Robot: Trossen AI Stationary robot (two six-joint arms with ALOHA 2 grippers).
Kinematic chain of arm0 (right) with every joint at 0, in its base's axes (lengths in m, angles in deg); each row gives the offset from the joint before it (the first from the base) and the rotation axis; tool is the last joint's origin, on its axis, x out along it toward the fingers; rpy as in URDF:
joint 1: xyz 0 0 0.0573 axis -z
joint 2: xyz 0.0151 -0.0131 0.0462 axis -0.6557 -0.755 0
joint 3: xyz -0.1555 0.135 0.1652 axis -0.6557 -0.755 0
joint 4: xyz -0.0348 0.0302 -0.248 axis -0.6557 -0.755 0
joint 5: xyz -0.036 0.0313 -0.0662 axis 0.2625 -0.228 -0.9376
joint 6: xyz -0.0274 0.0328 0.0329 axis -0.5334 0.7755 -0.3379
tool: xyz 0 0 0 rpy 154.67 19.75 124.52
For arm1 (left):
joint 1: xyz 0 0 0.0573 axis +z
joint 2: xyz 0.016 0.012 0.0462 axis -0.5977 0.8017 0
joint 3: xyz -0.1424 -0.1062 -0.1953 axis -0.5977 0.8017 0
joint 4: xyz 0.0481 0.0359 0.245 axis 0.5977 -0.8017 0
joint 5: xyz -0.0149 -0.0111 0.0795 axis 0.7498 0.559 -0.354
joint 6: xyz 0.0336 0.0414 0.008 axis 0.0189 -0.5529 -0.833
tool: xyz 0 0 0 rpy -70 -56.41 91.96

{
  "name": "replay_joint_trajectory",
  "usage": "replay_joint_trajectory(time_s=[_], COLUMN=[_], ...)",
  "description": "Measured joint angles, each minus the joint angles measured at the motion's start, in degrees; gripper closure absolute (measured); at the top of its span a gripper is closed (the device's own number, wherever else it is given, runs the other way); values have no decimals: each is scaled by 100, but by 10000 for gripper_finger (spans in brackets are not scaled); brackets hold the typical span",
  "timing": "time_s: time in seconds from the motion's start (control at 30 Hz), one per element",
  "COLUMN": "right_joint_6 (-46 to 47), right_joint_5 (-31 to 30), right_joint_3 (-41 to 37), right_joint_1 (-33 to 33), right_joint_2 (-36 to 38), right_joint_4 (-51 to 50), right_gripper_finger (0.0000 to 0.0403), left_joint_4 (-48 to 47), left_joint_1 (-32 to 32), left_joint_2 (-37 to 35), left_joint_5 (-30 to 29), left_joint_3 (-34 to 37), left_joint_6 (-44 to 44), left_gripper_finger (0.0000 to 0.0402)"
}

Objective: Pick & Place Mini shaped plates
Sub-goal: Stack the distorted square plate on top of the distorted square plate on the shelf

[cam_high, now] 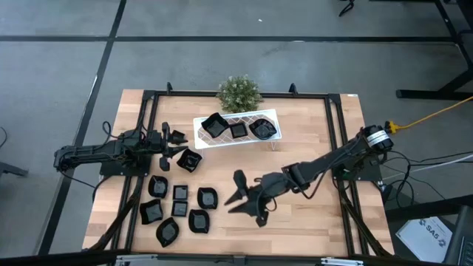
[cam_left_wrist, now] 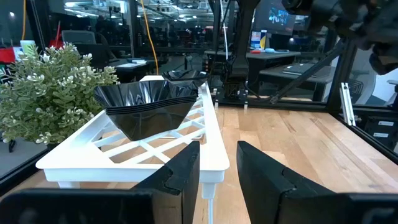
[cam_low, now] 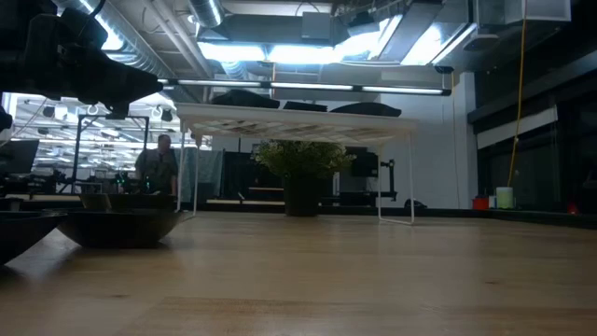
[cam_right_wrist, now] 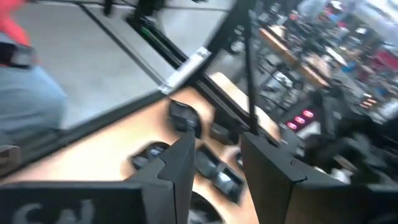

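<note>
Hovering over the bare wood near the table's middle, the right gripper had its fingers partly open with nothing between them; the right wrist view showed the same gap between its dark fingers. It sat just right of the loose group of mini shaped plates, about eight glossy black dishes lying on the front-left part of the table. One more black plate lay apart from that group, just beside the left gripper, close to the left end of the white rack. Left gripper fingers were spread with a clear gap, gripping nothing, pointing toward the rack. Three black plates sat on top of the white rack, side by side; the nearest one showed a scalloped rim in the left wrist view. A small green plant stood just behind the rack at the table's far edge. In the low view a person stood in the room beyond the table.
</note>
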Motion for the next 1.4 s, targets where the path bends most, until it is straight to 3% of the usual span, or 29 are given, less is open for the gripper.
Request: replay_joint_trajectory(time_s=[0.1, 0.43, 0.73, 1.4], right_joint_6=[112, 915, 1060, 1152], right_joint_5=[239, 238, -1095, -1261], right_joint_3=[0, 0, -2, -2], right_joint_1=[-46, -43, -141, -156], right_joint_2=[-5, -400, -667, -1541], right_joint_4=[-71, -123, -237, 522], right_gripper_finger=[273, 273, 273, 273], left_joint_4=[1, 2, -2, 2], left_joint_1=[1, 1, -1, 0], left_joint_2=[1, 1, 1, -1], left_joint_5=[2, 0, 2, 2], left_joint_3=[2, 0, 0, 1], left_joint_6=[0, 0, 0, 0], left_gripper_finger=[302, 302, 302, 302])
